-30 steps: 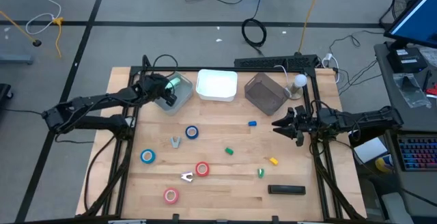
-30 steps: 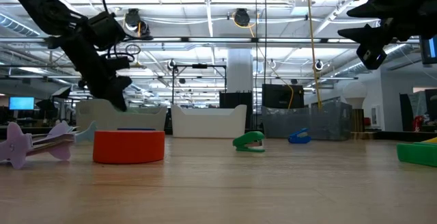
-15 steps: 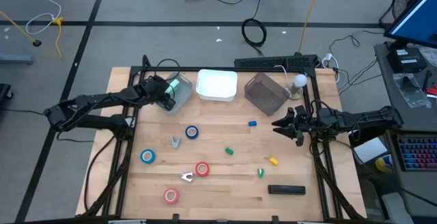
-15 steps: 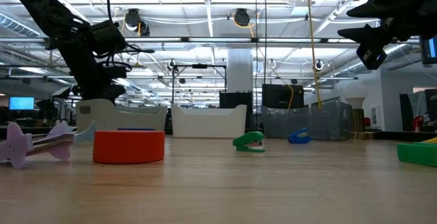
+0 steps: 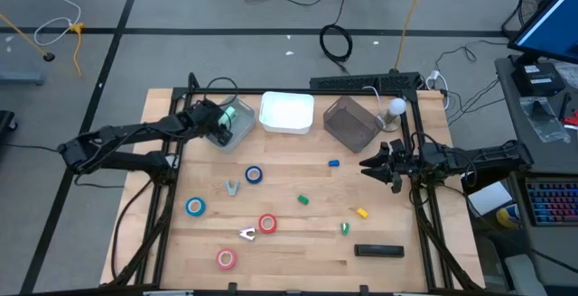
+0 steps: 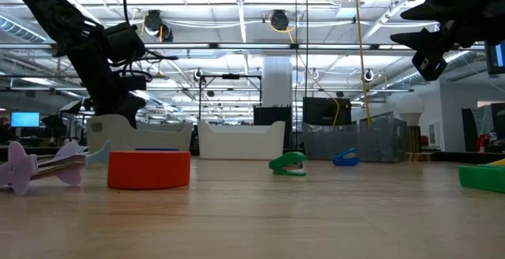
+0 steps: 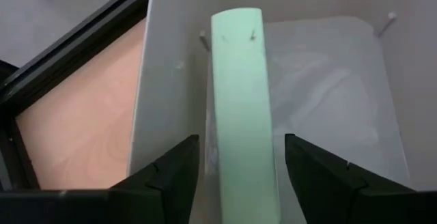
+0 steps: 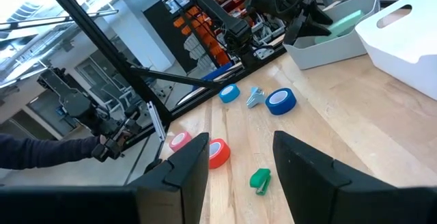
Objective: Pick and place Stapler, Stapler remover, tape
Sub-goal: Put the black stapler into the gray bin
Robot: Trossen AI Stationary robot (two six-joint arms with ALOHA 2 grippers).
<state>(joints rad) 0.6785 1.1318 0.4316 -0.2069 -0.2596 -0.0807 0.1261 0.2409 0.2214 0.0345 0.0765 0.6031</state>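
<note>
Left gripper [image 7: 239, 173], fingers spread clear of both sides of a pale green stapler [image 7: 240, 108], over a smooth translucent bin [image 5: 237, 126] at the wooden surface's [image 5: 298, 242] far left; the bar-shaped stapler lies in the bin, long axis pointing away from the gripper. Right gripper [image 5: 368, 165] hangs partly open and empty above the right side. Ring-shaped tape rolls, blue [image 5: 254, 175] and red [image 5: 267, 223], lie flat mid-surface.

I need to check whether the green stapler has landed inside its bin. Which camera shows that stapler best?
The left wrist view: the green stapler fills it, lying in the clear bin between the open left tool. The high view shows only a green patch beside that tool. The right wrist view catches it far off; the low view hides it.
</note>
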